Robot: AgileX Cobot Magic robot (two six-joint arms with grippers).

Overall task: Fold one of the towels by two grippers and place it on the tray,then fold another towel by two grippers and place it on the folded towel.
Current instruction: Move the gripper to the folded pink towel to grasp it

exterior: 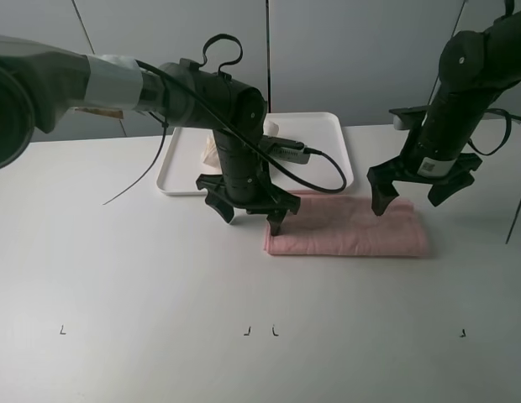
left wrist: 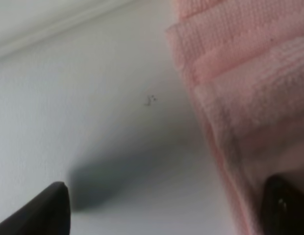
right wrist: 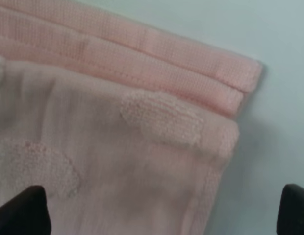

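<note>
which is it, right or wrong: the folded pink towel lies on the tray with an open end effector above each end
Wrong: the pink towel lies on the table in front of the tray, not on it, as the exterior high view shows.

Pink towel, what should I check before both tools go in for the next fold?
1. Pale pink folded terry towel lies flat on the white table: ok.
2. Left black claw tool open, straddling the towel's left end: ok.
3. Right black claw tool open above the towel's right corner: ok.
4. Flat white plastic tray close behind the towel: ok.
5. Cream terry towel on the tray, neatly folded: cannot tell, the left arm hides most of it.
</note>
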